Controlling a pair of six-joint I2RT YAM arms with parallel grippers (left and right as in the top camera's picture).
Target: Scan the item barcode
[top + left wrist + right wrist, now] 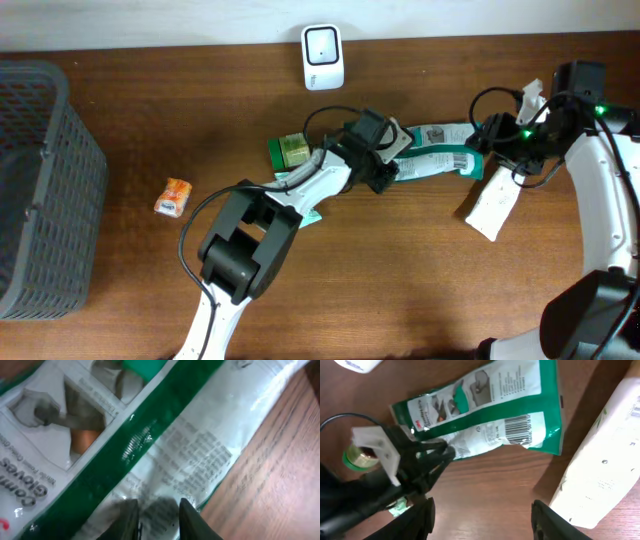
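The item is a green-and-white gloves packet (440, 150), lying flat on the wooden table. Its barcode (517, 425) faces up near one end. My left gripper (385, 172) is at the packet's other end. In the left wrist view the packet (150, 435) fills the frame. There the left gripper (157, 512) has its jaws a little apart, with the printed film showing in the gap. My right gripper (492, 140) hovers over the barcode end. In its own view the right gripper (482, 510) is partly open over bare wood and holds nothing. The white scanner (322, 55) stands at the back.
A white pouch (492, 205) lies just right of the packet, close to my right fingers. A green round tin (292, 150) sits beside the left arm. A small orange packet (173, 196) lies to the left. A grey basket (40, 180) fills the left edge.
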